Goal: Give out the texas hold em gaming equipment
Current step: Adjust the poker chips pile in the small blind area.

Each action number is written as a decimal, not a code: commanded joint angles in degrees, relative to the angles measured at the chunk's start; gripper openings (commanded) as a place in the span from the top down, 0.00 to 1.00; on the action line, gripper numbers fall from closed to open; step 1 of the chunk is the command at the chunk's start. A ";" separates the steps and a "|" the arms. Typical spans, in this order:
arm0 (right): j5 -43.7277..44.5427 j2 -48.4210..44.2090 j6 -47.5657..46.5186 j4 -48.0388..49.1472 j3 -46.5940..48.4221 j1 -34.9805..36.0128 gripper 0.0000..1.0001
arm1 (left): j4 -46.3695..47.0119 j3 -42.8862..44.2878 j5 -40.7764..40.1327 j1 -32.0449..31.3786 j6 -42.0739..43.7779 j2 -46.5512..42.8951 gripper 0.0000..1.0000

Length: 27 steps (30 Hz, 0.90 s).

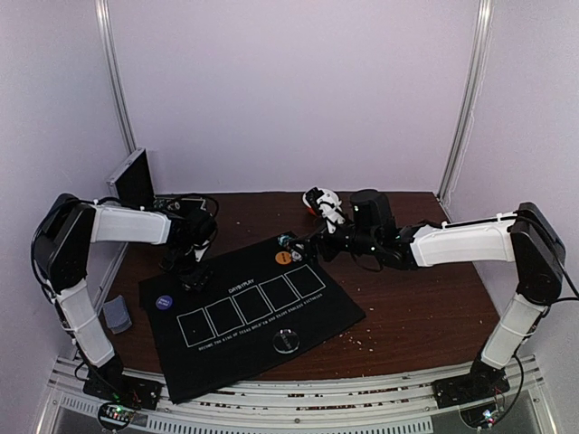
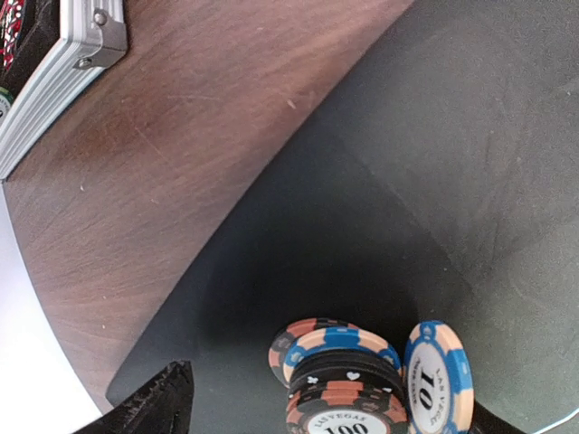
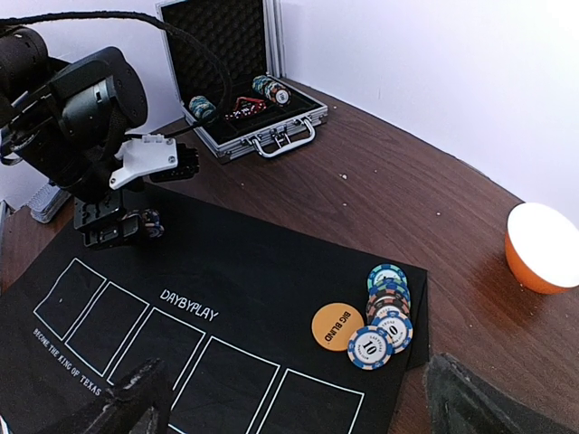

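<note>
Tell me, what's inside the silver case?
The silver case holds two rolls of striped chips, some small red pieces between them, and black foam lining the open lid. Its front wall hides the tray's floor.

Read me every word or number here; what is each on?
"DAYBYPLAY": mat
"BECOME THE KING OF TEXAS", then cut off: mat
"BIG BLIND": orange disc
"10": chip by that disc
"LAS VEGAS 100": stack, left wrist view
"LAS VEGAS 10": neighbouring chip
Purple disc print: too small.
</note>
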 commanded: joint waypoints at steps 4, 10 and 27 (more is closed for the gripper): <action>-0.10 0.51 -0.14 -0.09 0.30 -0.49 0.00 | 4.09 -2.01 0.23 3.75 0.81 0.55 0.20; -0.68 0.85 0.05 -0.97 0.82 -0.45 0.00 | 5.66 -1.94 4.31 5.15 1.73 -0.56 0.19; -1.58 0.68 0.12 -3.26 1.80 -0.52 0.00 | 8.81 0.19 18.57 12.83 3.73 -3.52 0.11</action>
